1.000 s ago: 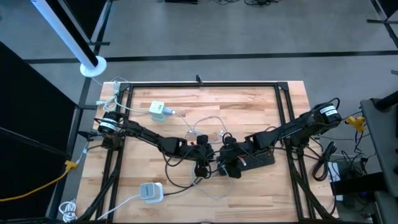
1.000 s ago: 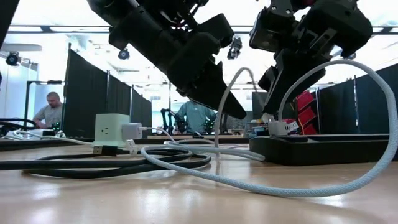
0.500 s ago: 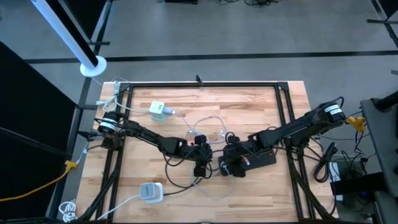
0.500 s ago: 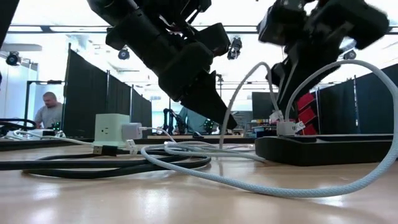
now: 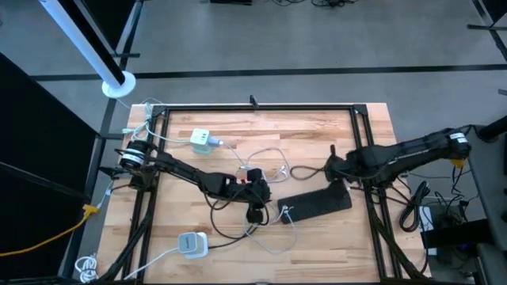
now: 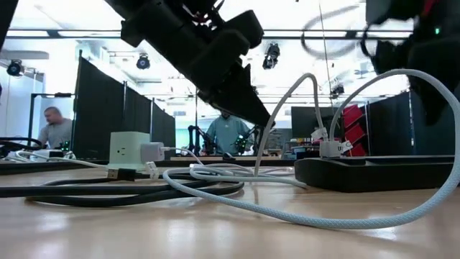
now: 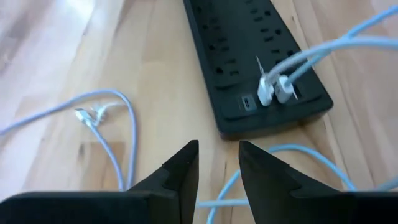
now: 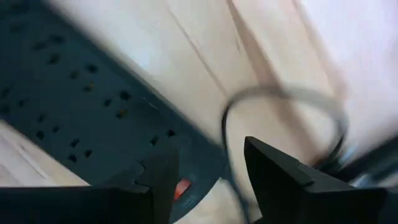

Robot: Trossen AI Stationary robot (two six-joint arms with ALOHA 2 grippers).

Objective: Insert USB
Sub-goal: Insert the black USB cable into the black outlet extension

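Two white USB plugs (image 7: 273,92) are seen seated side by side in the end of the black power strip (image 5: 315,204), which lies flat on the wooden table (image 5: 317,134) just to the 4 o'clock side of its centre. From the plugs, pale braided cables (image 6: 338,216) loop across the boards. The left gripper (image 7: 217,168) is held above the table at about 9 o'clock from the strip's plug end, its jaws parted with nothing between them. The right gripper (image 8: 208,165) is found at 2 o'clock from the strip, clear of it, jaws apart and empty. A pale green outlet cube (image 5: 203,140) is set toward 11 o'clock, a white adapter (image 5: 190,244) toward 7 o'clock.
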